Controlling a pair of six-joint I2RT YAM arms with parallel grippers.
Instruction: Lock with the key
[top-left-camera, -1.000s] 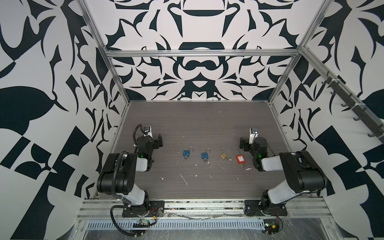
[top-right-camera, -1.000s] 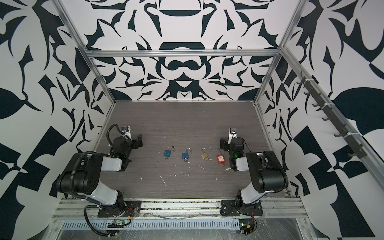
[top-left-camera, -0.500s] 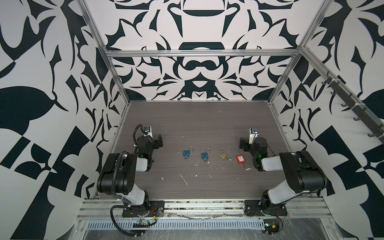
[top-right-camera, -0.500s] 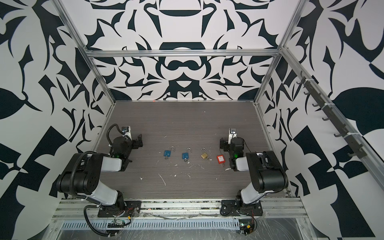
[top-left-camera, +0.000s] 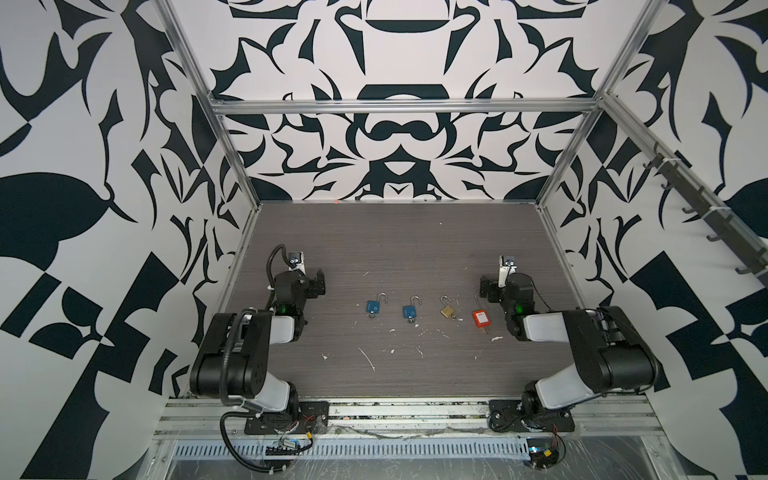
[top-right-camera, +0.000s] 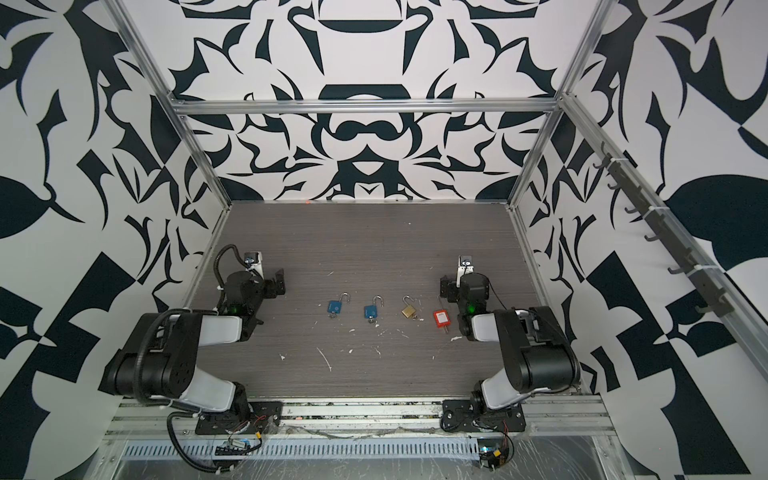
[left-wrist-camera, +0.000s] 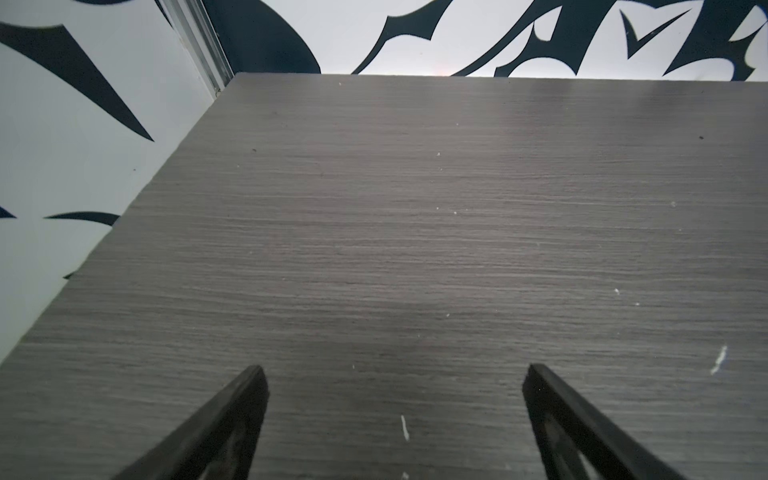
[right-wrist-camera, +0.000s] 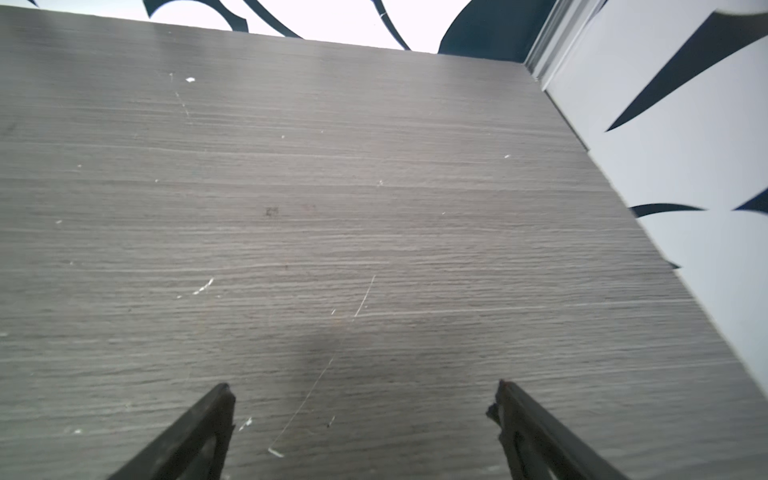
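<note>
Left arm (top-left-camera: 286, 330), right arm (top-left-camera: 540, 326) folded low, left end effector (left-wrist-camera: 395, 370), right end effector (right-wrist-camera: 365, 386) spread wide, empty

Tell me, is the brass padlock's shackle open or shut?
Open. In both top views the brass padlock lies flat on the table, its shackle raised with one end free of the body.

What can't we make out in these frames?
- Keys: in both top views the small bits below the outer blue padlock, inner blue padlock, brass padlock and red padlock are too small to call keys.
- Red padlock's white label: too small to read.
- Wrist views: padlocks outside the frame; only bare table ahead of the open left pincer and right pincer.
- Pincer bodies: cut off by the frame edge.
</note>
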